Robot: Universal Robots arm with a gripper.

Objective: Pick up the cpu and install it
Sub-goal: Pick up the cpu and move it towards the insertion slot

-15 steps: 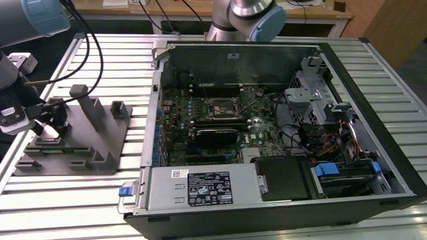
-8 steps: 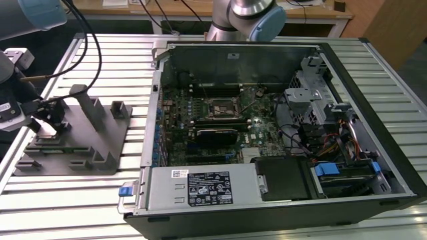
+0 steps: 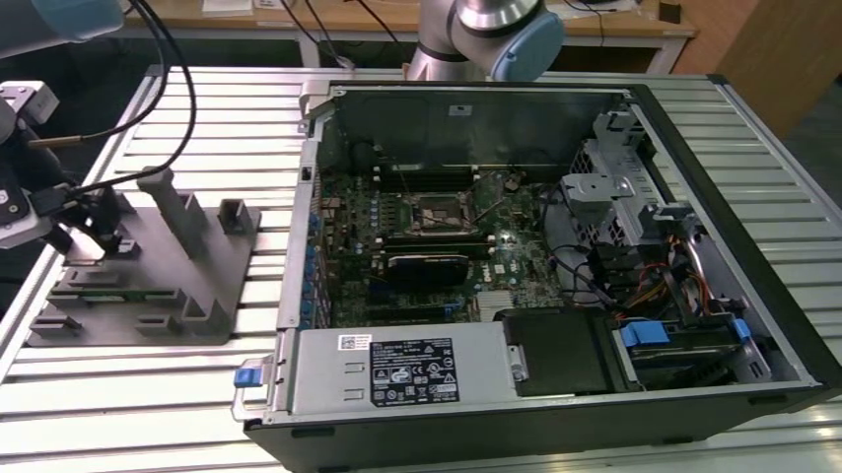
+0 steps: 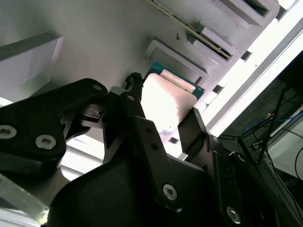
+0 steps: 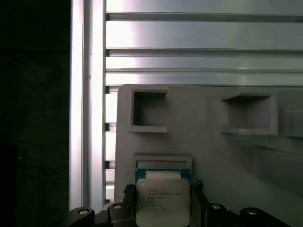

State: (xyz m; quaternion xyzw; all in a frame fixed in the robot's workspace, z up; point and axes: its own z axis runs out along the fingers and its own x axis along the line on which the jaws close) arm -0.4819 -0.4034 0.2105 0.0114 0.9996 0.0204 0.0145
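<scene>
Item 1, the cpu (image 5: pixel 163 202): we record a flat square chip with a pale metal top and a thin teal rim. It is held above the grey fixture (image 5: pixel 213 156), close to the fixture's edge that borders the slatted table (image 5: pixel 189 42). In the second wrist view the cpu (image 4: pixel 165 101) shows its bright top above the same grey plate.

Item 2, the gripper (image 5: pixel 162 191): we find it drawn in narrow, one black finger (image 5: pixel 128 193) against each of two opposite edges of the chip, so the chip sits directly between the tips. The chip is raised off its seat. In the exterior view the gripper (image 3: pixel 86 232) stands over the fixture's (image 3: pixel 158 286) edge on the exterior view's left.

Item 3, the table (image 3: pixel 197 99): we list the fixture toward its edge on the exterior view's left, and an open computer case (image 3: pixel 736 197) just beside it toward the exterior view's right, the motherboard (image 3: pixel 435 227) lying exposed inside.
</scene>
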